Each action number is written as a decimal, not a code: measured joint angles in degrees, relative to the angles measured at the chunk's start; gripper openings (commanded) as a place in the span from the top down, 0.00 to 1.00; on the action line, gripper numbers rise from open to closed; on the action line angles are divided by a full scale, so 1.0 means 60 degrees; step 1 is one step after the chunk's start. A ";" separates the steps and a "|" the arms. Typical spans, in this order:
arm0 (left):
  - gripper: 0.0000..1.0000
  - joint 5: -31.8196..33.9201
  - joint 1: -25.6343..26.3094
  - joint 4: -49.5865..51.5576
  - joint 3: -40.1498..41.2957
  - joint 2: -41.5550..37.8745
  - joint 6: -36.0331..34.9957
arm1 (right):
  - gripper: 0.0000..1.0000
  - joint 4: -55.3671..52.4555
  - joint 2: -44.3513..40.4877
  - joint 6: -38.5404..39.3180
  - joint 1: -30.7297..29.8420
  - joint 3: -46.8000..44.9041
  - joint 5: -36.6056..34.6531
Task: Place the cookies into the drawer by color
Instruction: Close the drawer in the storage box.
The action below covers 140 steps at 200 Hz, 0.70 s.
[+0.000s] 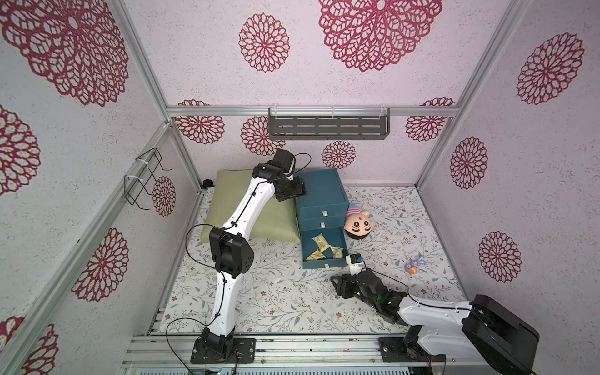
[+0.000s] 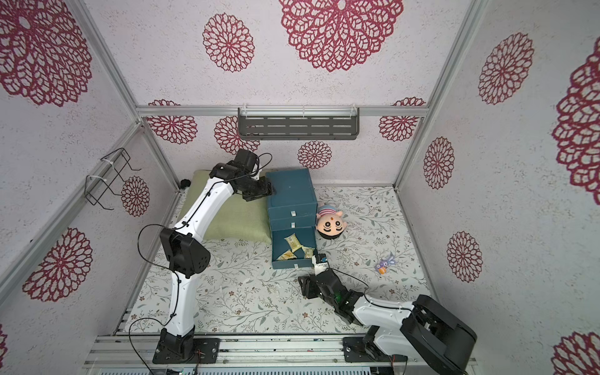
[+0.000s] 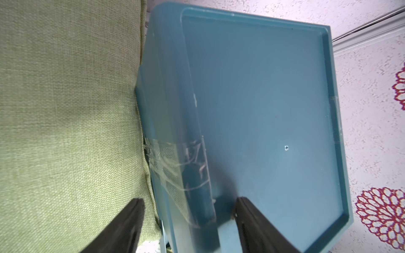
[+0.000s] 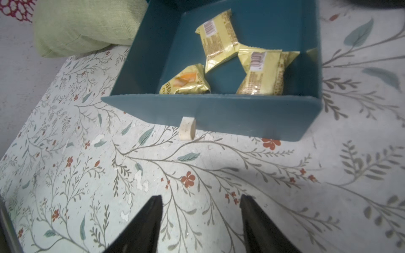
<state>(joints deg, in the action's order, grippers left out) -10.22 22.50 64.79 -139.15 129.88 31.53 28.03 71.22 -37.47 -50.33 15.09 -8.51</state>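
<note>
Nearest the base, our right claw [image 4: 200, 197] hovers low over the desk [image 4: 131, 166], jaws apart and empty, facing the white tab [image 4: 186, 128]. We judge it placed to push the bottom drawer [image 4: 219, 114] shut. Three yellow cookies [image 4: 219, 43] lie inside that drawer, one colour only, so sorting there looks complete. Above it, both upper drawers [image 1: 311, 209] are closed; no other cookies show on the desk. Farthest back, our left claw [image 3: 188, 200] straddles the top edge of the chest [image 3: 263, 98], jaws apart and not visibly clamped, one finger on the cushion [image 3: 65, 109] side, one over the top. We judge this a brace against the chest sliding.
</note>
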 measured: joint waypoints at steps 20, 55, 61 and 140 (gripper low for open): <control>0.28 -0.0058 0.0000 -0.0004 0.0004 0.0000 -0.0004 | 0.54 0.0361 0.0805 0.0004 0.0262 0.0430 -0.0098; 0.28 -0.0178 0.0000 -0.0015 0.0033 0.0000 -0.0004 | 0.56 0.0925 0.2007 -0.0007 0.0798 0.1180 -0.0127; 0.28 -0.0189 0.0000 -0.0022 0.0044 0.0000 -0.0004 | 0.56 0.1009 0.2193 -0.0007 0.0863 0.1304 -0.0127; 0.28 -0.0317 0.0000 -0.0095 0.0091 0.0000 -0.0004 | 0.55 0.1792 0.3829 -0.0117 0.1617 0.2663 -0.0120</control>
<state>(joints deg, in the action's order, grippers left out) -12.12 22.50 64.23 -138.61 129.88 31.51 38.79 94.19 -38.17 -40.62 31.07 -9.23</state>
